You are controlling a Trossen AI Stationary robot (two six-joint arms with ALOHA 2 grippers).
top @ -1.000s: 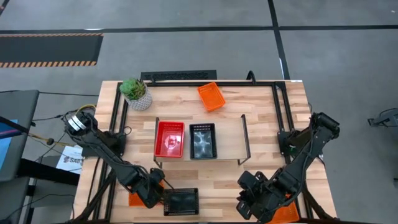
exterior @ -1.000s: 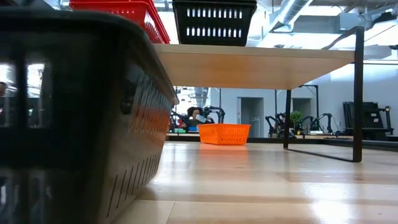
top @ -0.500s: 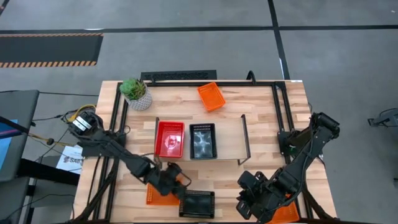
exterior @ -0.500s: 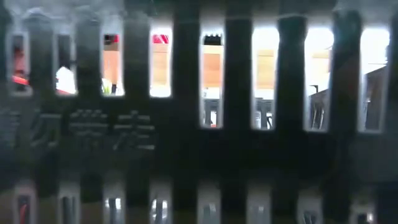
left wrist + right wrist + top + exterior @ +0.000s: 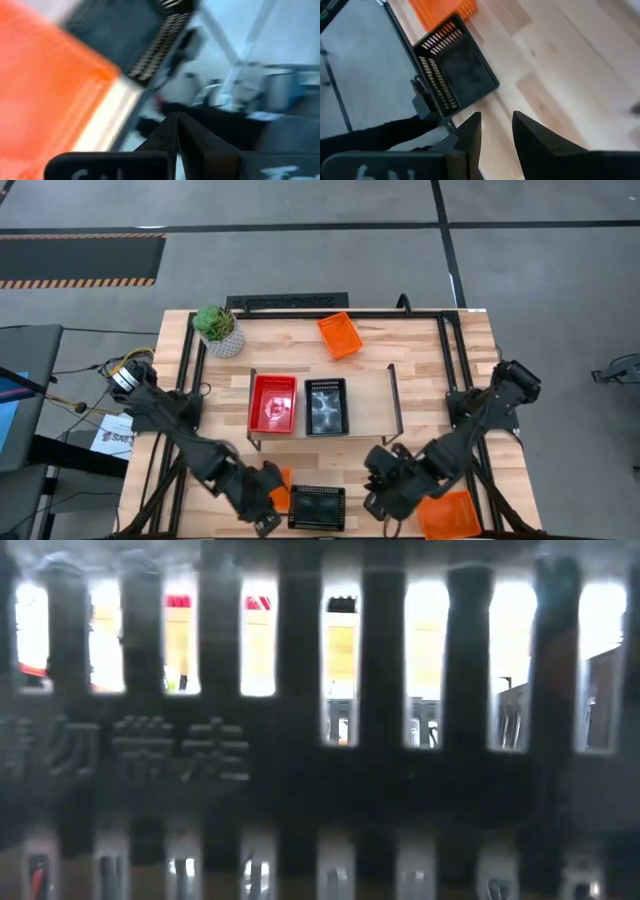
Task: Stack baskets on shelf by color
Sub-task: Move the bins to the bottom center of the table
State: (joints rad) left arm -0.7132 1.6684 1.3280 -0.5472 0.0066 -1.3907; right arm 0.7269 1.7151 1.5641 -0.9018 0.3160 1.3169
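Observation:
A black basket (image 5: 316, 507) sits on the table at its near edge, and its mesh wall (image 5: 320, 740) fills the low view. My left gripper (image 5: 274, 510) hovers just left of it, shut, above an orange basket (image 5: 282, 488); in the left wrist view the shut fingers (image 5: 176, 126) hold nothing. My right gripper (image 5: 373, 502) stands open to the black basket's right, with the basket (image 5: 457, 75) ahead of its fingers. The shelf (image 5: 370, 405) carries a red basket (image 5: 272, 402) and a black basket (image 5: 325, 406). A second orange basket (image 5: 447, 515) lies at the near right and a third (image 5: 339, 335) at the far side.
A white pot with a green plant (image 5: 218, 330) stands at the far left corner. A black frame (image 5: 445, 350) runs along the table's sides. Bare wood lies between the shelf and the near edge.
The black basket has slid along the near edge toward the table's right, pushed by my shut left gripper, and now stands in front of the low camera. My left gripper has then risen and rolled. My right gripper has moved left toward the black basket, uncovering the orange basket at the near right.

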